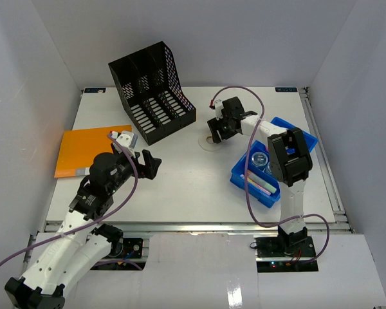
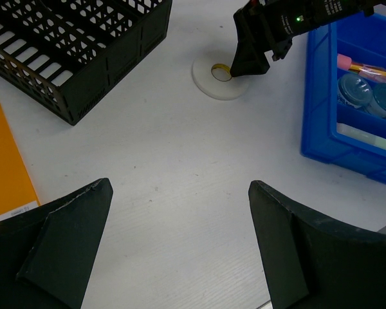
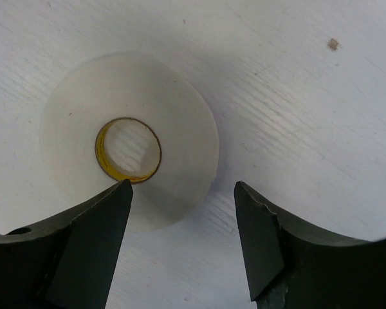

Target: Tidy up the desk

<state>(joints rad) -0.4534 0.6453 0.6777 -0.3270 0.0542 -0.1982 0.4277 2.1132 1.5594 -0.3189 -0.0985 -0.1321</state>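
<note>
The desk (image 1: 180,190) is a white tabletop between pale grey walls. A white tape roll (image 3: 174,122) with a yellow core lies flat on it, right of centre (image 1: 208,143). My right gripper (image 3: 183,185) hovers just over the roll and is open. One finger is over the roll's body, the other past its rim, and nothing is held. The top view shows this gripper (image 1: 220,129) pointing down at the roll. My left gripper (image 2: 180,187) is wide open over bare desk, near the front left (image 1: 149,165), with nothing between its fingers (image 2: 64,238).
A black mesh file organizer (image 1: 153,90) stands at the back left. An orange folder (image 1: 90,149) lies flat on the left, beside my left arm. A blue bin (image 1: 280,193) on the right holds pens and clear round items. A metal rail (image 1: 193,226) edges the front.
</note>
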